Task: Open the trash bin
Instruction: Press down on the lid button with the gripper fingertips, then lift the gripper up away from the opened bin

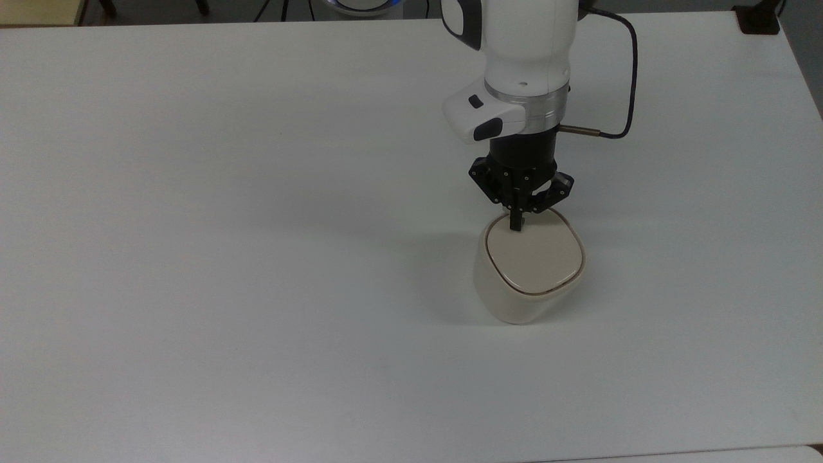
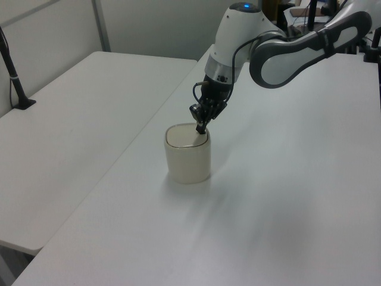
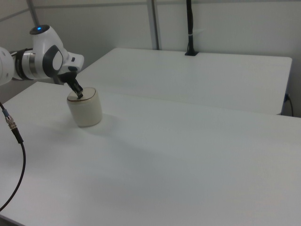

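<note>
White table, second white table beside it, pale wall panels, black post

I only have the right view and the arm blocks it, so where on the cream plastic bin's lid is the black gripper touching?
Observer: In the top view the black two-finger gripper, fingers pressed together, meets the flat lid of the small cream plastic trash bin at its edge nearest the arm.
Operator: Is the lid up?
Observer: No; the top view shows it lying flat, a thin dark seam all around.
</note>
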Motion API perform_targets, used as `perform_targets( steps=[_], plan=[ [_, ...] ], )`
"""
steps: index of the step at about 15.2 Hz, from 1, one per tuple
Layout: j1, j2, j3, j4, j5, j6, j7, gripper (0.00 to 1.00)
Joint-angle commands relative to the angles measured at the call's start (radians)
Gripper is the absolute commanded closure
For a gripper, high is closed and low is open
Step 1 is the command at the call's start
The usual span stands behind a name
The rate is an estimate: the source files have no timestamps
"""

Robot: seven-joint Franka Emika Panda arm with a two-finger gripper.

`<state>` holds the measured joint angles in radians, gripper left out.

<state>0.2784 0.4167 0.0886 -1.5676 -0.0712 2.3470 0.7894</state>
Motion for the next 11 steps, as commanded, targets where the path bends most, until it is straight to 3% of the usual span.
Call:
perform_targets(
  steps=[1, 4, 5, 6, 7, 8, 11],
  plan=[
    [-0.027, -0.082, -0.003, 0.000, 0.011, -0.062, 0.022, 1.00],
    [-0.062, -0.139, -0.001, 0.009, 0.020, -0.149, 0.019, 0.97],
    [-0.074, -0.160, -0.001, 0.009, 0.030, -0.179, 0.016, 0.77],
    [-0.077, -0.179, -0.001, 0.009, 0.033, -0.213, 0.014, 0.35],
    [-0.077, -0.193, -0.001, 0.009, 0.033, -0.247, 0.013, 0.09],
    [-0.079, -0.209, -0.001, 0.009, 0.033, -0.274, 0.013, 0.00],
    [-0.106, -0.269, -0.001, 0.001, 0.031, -0.349, 0.011, 0.00]
  ],
)
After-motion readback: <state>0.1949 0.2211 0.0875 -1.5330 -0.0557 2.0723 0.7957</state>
